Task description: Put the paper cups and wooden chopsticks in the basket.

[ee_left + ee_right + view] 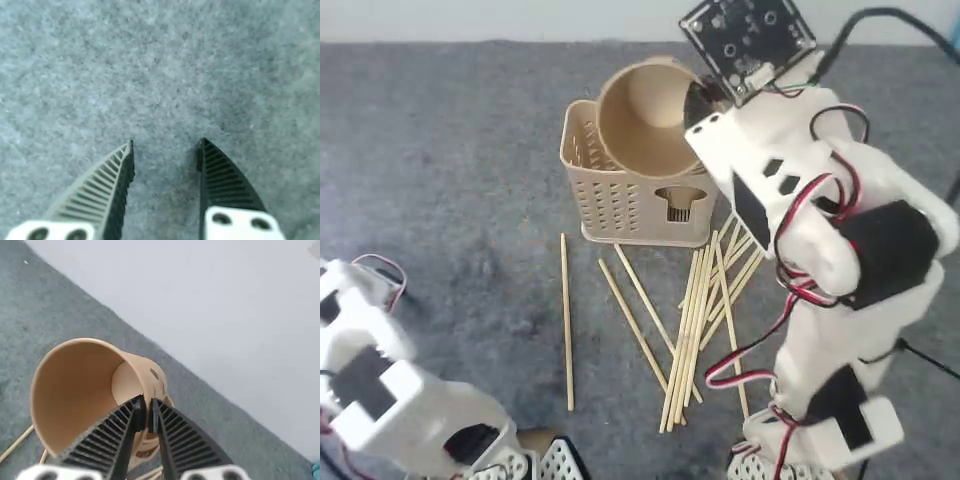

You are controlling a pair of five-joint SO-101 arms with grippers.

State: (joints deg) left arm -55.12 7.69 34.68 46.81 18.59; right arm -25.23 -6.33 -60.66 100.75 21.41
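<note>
A tan paper cup (645,115) hangs tilted above the beige perforated basket (620,200), its mouth turned toward the high camera. My right gripper (148,412) is shut on the cup's rim (145,390), one finger inside and one outside. Several wooden chopsticks (695,310) lie scattered on the grey carpet in front of the basket, one (566,320) apart to the left. My left gripper (166,150) stands open over bare carpet at the near left, nothing between its fingers.
The right arm (840,260) rises over the right side of the chopstick pile. The left arm's body (390,390) sits at the near left corner. Bare grey carpet (440,180) spreads left of the basket. A pale wall (225,300) lies behind.
</note>
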